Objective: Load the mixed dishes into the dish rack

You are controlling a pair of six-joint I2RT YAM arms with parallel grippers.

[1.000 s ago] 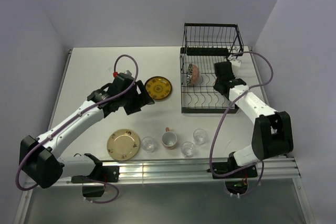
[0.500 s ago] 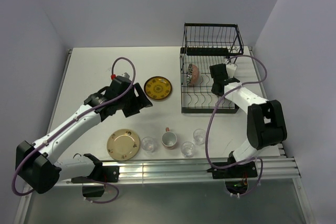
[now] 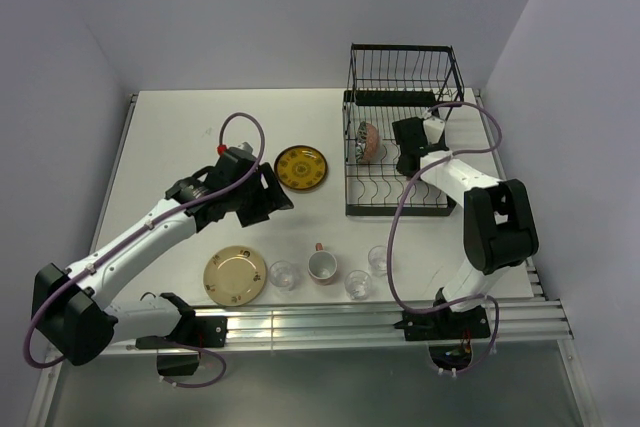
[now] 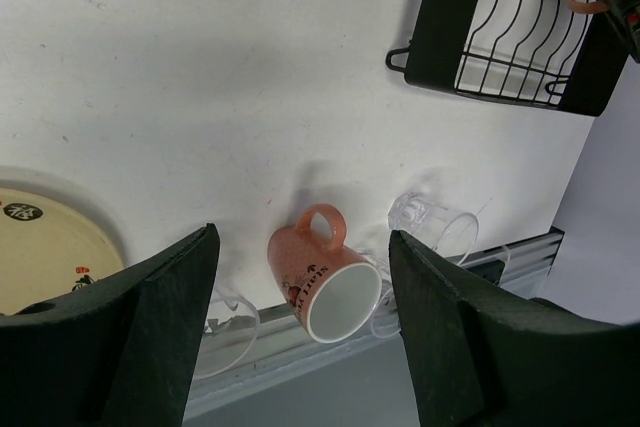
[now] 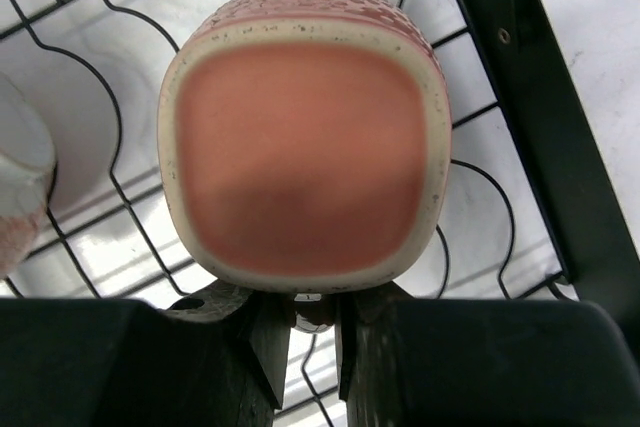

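Seen from the left wrist, the orange mug (image 4: 318, 287) carries dark printed lettering in two short lines on its outer wall, just below the handle. The upper line seems to begin with "Mar"; the rest is too small and slanted to read. The tan plate (image 4: 40, 247) shows a small dark mark like a brush-written character near its rim, and a tiny red and dark print lower down. Neither can be read. No other writing is legible.
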